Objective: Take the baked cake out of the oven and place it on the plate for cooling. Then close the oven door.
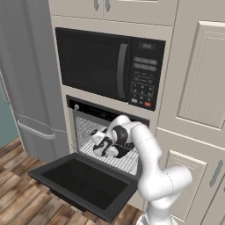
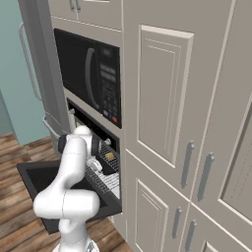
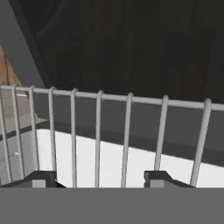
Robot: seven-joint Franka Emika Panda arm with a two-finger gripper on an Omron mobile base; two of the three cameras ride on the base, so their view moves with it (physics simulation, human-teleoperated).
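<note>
The oven [image 1: 108, 113] sits under the microwave, and its oven door [image 1: 83, 184] hangs open and flat. My gripper [image 1: 102, 149] reaches inside, low over the wire rack [image 1: 128, 163]. In the hand view the gripper [image 3: 100, 179] is open, with nothing between its fingertips [image 3: 41, 178]. The rack bars [image 3: 98, 131] and the dark door panel [image 3: 131, 48] lie beyond them. In the right base view the gripper [image 2: 93, 166] hangs by a small tan piece [image 2: 109, 156] on the rack, possibly the cake. The plate is out of view.
A black microwave [image 1: 99, 66] with a keypad is right above the oven. A grey fridge [image 1: 26, 88] stands to the left, and tall cream cabinets [image 1: 197, 88] are to the right. The dropped door juts out over the wooden floor [image 1: 17, 202].
</note>
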